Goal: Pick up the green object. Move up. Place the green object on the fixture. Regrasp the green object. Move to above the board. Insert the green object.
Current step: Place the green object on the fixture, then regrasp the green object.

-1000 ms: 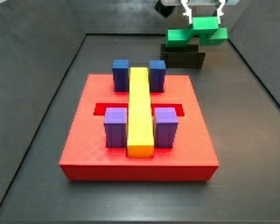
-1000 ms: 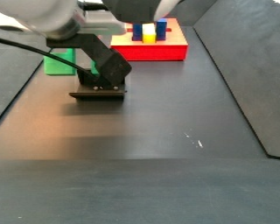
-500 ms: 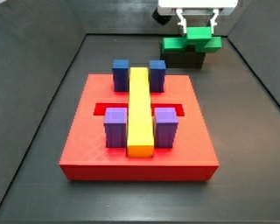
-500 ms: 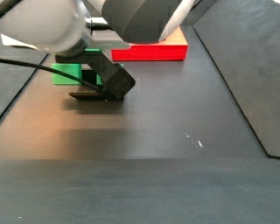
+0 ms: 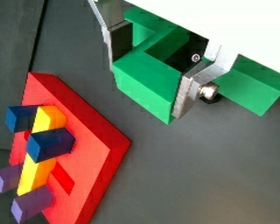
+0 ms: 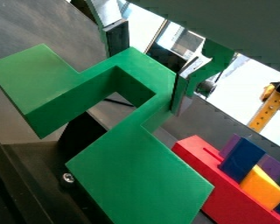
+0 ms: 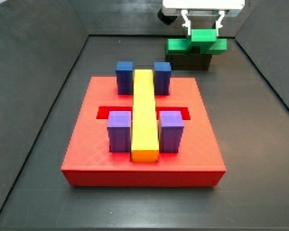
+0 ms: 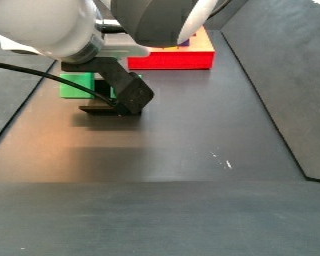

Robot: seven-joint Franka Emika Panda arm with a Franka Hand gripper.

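The green object (image 7: 198, 41) sits on top of the fixture (image 7: 190, 60), at the far end of the dark floor (image 7: 249, 135), beyond the far edge of the board (image 7: 87, 144); in both wrist views its stepped green body fills the space between the gripper's plates, and the central raised step of the green object (image 5: 166, 66) lies squarely between them; the gripper (image 7: 204, 26) hangs directly above it in a side view, its two pale fingers reaching down on either side of the piece's upper step; in a wrist view a silver finger (image 5: 192, 87) lies flat against the green wall, and in a wrist view the other plates (image 6: 187, 86) likewise touch the piece's sides, so the pincer is pinching the green object; a wing of the piece juts out beyond the plates on each side; the fixture (image 8: 107, 106) shows dark beneath the green block (image 8: 77, 84) in a side view, largely hidden by the arm (image 8: 69, 25); on the red board stand two blue blocks (image 7: 125, 76) at its far end, two purple blocks (image 7: 119, 132) at its near end, and a long yellow bar (image 7: 144, 113) along its middle between them.
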